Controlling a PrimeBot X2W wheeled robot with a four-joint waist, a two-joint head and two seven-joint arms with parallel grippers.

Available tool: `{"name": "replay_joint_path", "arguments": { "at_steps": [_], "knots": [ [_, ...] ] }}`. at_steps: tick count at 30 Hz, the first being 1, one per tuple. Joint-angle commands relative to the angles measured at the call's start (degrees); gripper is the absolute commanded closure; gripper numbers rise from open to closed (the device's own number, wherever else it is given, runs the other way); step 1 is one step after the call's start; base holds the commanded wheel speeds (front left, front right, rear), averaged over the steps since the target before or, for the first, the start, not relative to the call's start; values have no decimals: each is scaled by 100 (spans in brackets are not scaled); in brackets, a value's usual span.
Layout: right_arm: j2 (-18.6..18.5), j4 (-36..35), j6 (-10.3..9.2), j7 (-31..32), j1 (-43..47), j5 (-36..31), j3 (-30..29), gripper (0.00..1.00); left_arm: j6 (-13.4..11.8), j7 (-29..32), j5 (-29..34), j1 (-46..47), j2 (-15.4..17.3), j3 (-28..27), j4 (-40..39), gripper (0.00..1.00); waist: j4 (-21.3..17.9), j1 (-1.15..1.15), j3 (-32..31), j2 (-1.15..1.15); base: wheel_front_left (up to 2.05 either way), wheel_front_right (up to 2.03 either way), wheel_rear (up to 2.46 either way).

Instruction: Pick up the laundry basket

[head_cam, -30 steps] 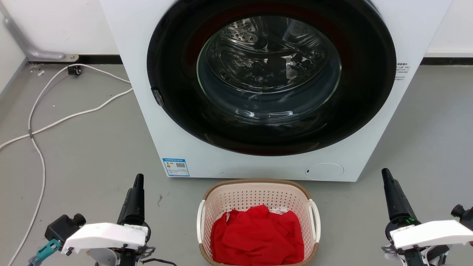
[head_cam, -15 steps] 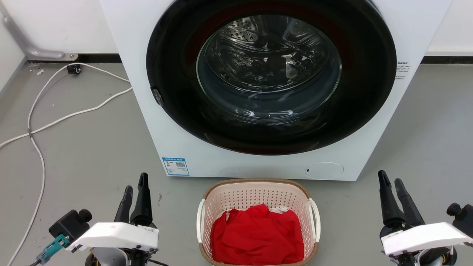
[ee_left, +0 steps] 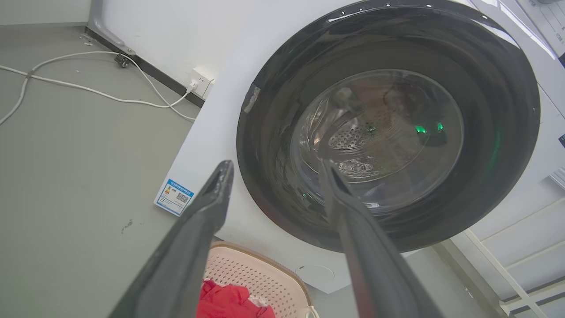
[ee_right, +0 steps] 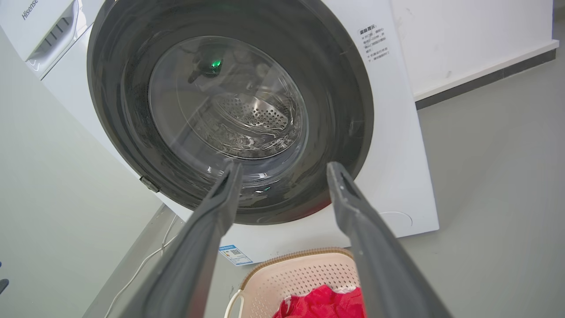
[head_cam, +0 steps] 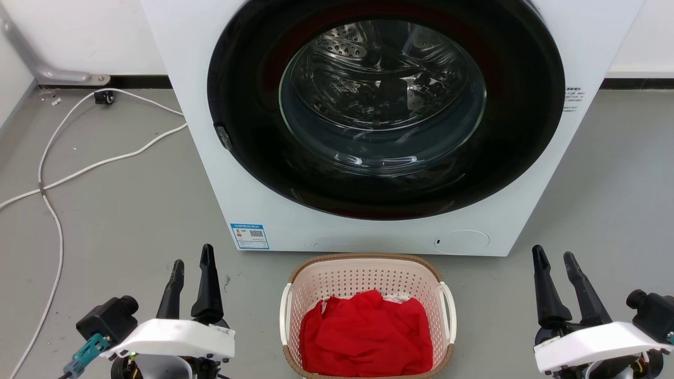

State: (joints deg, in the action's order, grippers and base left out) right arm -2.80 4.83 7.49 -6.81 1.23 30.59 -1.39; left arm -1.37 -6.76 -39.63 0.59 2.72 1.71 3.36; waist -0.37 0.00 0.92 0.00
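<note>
Laundry basket bottom centre of head view, just below the washing machine, red cloth inside. Left gripper lower left, right gripper lower right, both with fingers apart, neither touching it.

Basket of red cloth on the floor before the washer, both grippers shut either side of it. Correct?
No: in the head view the left gripper and right gripper are open, fingers apart. The laundry basket with red cloth sits as stated.
</note>
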Motion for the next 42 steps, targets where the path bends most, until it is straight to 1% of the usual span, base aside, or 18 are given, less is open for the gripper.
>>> {"name": "replay_joint_path", "arguments": {
  "at_steps": [1,19,42],
  "knots": [
    [-16,-118,0,-59,-13,-221,16,0,-28,-68,200,10,17,32,-105,0,1,0,4,0,0,0,0],
    [-15,-307,0,-349,134,-1400,89,0,-213,-352,1311,-106,20,183,-267,0,-1,0,27,0,0,0,0],
    [-15,-390,-1,-632,310,-2570,161,0,-390,-630,2373,-243,21,350,-408,0,2,0,8,0,0,0,0]
  ]
}}
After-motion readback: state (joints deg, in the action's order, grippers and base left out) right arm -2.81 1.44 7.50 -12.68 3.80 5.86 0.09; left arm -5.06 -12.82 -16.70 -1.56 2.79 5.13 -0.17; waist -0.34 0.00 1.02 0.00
